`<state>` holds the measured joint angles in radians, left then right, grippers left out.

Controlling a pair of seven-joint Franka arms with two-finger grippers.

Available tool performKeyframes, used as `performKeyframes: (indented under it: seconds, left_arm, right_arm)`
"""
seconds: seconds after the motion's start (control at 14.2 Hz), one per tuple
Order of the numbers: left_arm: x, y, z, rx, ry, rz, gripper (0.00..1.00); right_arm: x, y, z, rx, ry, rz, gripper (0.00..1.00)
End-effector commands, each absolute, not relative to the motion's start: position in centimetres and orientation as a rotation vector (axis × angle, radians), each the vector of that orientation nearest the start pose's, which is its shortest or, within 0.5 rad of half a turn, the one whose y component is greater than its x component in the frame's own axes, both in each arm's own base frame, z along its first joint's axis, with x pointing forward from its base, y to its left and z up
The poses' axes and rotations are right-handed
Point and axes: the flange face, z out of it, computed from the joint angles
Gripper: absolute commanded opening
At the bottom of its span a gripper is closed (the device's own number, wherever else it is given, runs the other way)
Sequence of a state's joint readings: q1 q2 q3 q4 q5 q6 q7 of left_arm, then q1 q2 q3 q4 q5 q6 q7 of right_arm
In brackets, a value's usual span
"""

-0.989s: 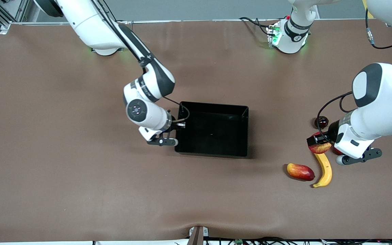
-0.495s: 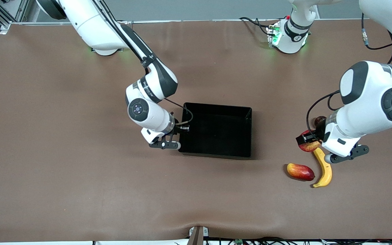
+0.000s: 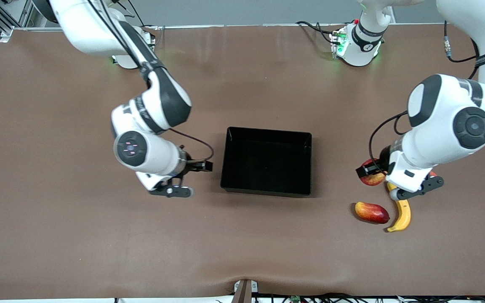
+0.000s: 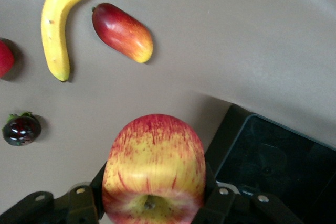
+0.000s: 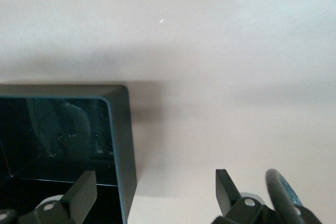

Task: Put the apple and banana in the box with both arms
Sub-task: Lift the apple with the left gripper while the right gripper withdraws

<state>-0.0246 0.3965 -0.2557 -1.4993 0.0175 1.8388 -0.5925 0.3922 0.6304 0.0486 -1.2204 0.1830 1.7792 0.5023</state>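
The box sat near the middle of the brown table and serves here as the landmark. The left gripper hung in the air over the table toward the left arm's end from the box, its fingers clamped on either side of the apple (red streaks over yellow, stem end toward the wrist camera). In the front view the apple showed just past the left wrist. The banana lay on the table toward the left arm's end from the box and nearer the front camera than it, with a red-yellow mango-shaped fruit just beside it on the box's side. A small dark round fruit rested apart from both. The right gripper hovered above the box's wall at the right arm's end, fingers spread wide, grasping nothing.
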Motion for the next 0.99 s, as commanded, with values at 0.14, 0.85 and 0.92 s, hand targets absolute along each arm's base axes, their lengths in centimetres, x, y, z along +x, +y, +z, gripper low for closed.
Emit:
performKeyframes:
  seconds: [0.14,0.85,0.92]
  left_arm:
    - [64.6,-17.7,44.1,-3.148,-0.525,0.138,0.00]
    - [64.8,-19.5,42.9,-3.142,-0.573,0.145,0.00]
    - [64.8,-19.7,43.0,-3.149,-0.560,0.134,0.00]
  right_arm:
    - [65.3,22.4,49.2,-2.990,0.310,0.219,1.00]
    - [59.3,8.6,62.3,-3.133,0.235,0.017,1.00]
    - [58.6,7.2,63.3,-3.133,0.221,-0.005,1.00]
